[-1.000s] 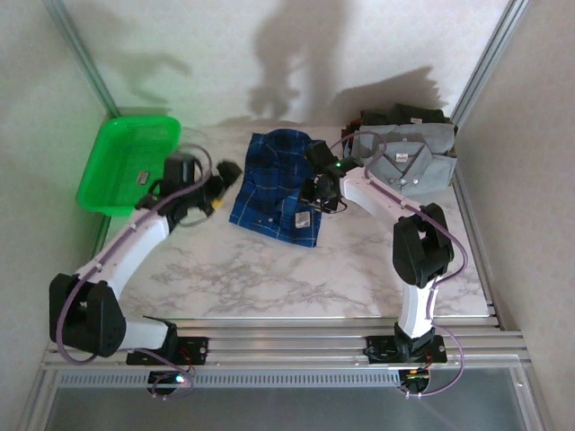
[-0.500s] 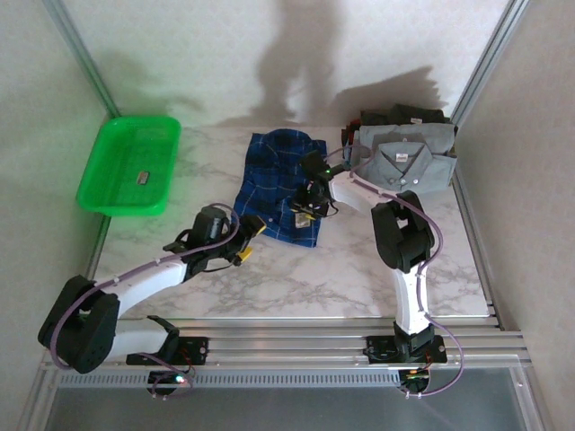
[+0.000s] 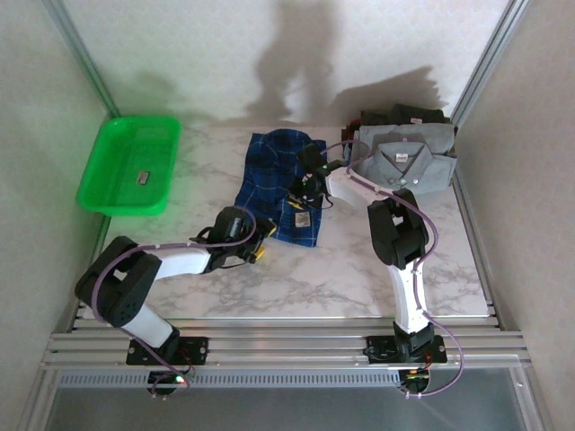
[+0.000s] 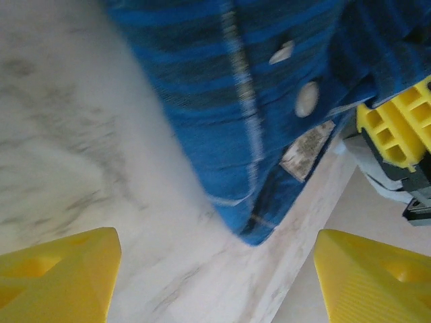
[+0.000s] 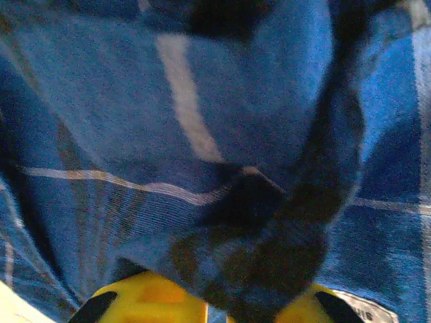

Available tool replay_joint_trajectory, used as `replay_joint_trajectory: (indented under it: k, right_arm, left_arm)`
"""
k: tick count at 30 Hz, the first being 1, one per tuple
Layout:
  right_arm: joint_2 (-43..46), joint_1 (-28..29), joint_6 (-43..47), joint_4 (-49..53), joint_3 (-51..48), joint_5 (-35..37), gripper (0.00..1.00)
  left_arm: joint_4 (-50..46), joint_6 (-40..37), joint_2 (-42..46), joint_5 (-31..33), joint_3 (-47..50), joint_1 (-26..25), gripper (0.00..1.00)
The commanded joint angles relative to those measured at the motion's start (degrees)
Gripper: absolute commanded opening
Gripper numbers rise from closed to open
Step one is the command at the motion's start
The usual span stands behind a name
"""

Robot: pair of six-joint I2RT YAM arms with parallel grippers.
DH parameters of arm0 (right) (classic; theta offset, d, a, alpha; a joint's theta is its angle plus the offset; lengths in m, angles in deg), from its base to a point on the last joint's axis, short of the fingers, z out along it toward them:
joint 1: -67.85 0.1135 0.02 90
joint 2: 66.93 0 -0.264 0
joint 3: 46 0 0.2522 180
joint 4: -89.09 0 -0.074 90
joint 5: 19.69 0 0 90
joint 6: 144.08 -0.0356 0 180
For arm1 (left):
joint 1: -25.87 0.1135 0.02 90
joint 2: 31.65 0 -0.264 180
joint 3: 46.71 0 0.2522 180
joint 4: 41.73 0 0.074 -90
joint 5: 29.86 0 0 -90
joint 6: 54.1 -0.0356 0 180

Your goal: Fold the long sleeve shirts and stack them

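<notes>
Blue plaid shirt [image 3: 269, 190] lies folded in the middle, tag showing — grey shirt [image 3: 409, 166] far right, darker folded ones [image 3: 402, 116] just behind

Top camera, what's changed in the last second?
The left gripper swung from beside the green basket to the near corner of the plaid shirt, jaws open. The right gripper edged left over that shirt and pinched a fold of it. The grey shirt and the basket stayed put.
</notes>
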Motion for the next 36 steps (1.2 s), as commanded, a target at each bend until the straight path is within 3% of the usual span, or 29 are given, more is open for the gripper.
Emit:
replay_joint_trajectory:
  k: [1,5,13,17,24,29,32,36]
  right_arm:
    - [-2.25,-0.68,0.30,1.60,3.03,-1.10,0.10]
    - [-3.29,-0.87,0.43,2.06,5.49,-1.24,0.05]
    - [-2.45,-1.14,0.93,3.10,7.81,-1.56,0.04]
    - [0.14,-1.13,0.32,2.98,5.10,-1.68,0.05]
    - [7.30,-1.13,0.52,1.69,-3.47,-2.55,0.05]
    - [13.88,-1.12,1.72,2.12,-10.60,-1.51,0.06]
    - [16.95,-1.15,2.92,3.55,-12.84,0.25,0.16]
    - [18.28,-1.11,3.78,3.80,-14.48,0.19,0.37]
  left_arm:
    - [3.88,0.43,-2.85,2.12,-3.20,-0.78,0.74]
    - [3.61,0.16,-6.44,2.46,-5.22,-1.39,0.72]
    - [2.36,2.08,-10.56,5.14,-5.05,-2.90,0.57]
    - [4.18,2.98,-12.81,6.86,-6.03,-2.60,0.50]
    - [-1.67,0.62,-15.56,9.42,-12.80,-1.94,0.44]
    - [-5.50,-1.08,-16.38,8.21,-14.77,0.04,0.23]
    - [-10.22,-4.22,-14.95,8.16,-16.24,0.06,0.08]
    - [-15.35,-9.82,-12.47,6.40,-16.20,-0.47,0.02]
